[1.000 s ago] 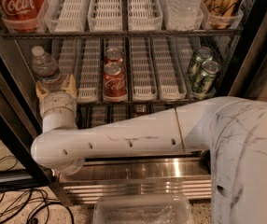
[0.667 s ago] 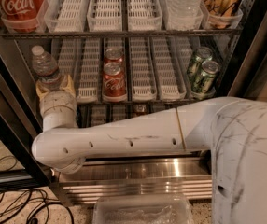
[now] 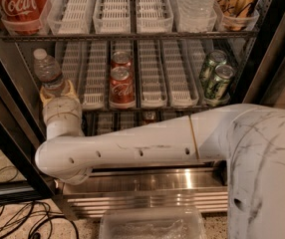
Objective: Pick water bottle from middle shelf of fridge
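Observation:
The water bottle [image 3: 48,71], clear with a white cap, stands at the left end of the middle shelf [image 3: 152,78] of the fridge [image 3: 147,193]. My gripper [image 3: 58,91] is at the bottle's lower part, with its tan fingers [image 3: 71,89] on either side of it and closed against it. The bottle's base is hidden behind the gripper. My white arm [image 3: 132,151] reaches in from the right, across the front of the lower rack.
Two red cola cans [image 3: 121,86] stand mid-shelf and two green cans [image 3: 214,81] at the right. The upper rack holds a red cola can [image 3: 20,4], a wide clear bottle [image 3: 196,4] and a tan can [image 3: 237,1]. A clear plastic bin [image 3: 152,225] and cables [image 3: 13,220] lie on the floor.

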Controlling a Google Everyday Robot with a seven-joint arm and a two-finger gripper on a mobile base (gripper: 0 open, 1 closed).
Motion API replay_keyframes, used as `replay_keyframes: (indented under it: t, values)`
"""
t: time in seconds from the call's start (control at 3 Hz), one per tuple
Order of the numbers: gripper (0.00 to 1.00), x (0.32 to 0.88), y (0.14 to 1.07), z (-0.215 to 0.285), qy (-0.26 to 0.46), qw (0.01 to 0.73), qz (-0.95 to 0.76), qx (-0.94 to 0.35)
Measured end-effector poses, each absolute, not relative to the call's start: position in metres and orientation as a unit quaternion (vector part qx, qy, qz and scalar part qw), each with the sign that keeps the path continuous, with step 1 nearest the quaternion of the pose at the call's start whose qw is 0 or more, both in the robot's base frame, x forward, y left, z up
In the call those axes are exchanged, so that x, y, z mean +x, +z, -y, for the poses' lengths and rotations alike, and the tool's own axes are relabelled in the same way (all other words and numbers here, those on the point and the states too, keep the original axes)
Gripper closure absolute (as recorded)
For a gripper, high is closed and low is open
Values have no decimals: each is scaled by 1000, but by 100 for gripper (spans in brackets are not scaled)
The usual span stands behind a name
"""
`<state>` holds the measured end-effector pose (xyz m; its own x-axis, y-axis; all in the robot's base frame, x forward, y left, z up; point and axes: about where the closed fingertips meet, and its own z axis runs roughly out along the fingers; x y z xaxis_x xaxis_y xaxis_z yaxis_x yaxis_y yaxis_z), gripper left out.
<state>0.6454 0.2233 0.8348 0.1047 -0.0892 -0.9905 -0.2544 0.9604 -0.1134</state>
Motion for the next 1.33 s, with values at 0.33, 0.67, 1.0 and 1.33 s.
replay_keyframes:
  t: [0.33,0.67,1.0,1.33]
  values:
    - [100,645,835,-222,53,739,-659,-129]
    - [100,643,831,-218,54,750,-647,-127]
    - [100,643,834,-220,54,750,-647,-127]
    - [100,641,847,-221,76,767,-626,-120]
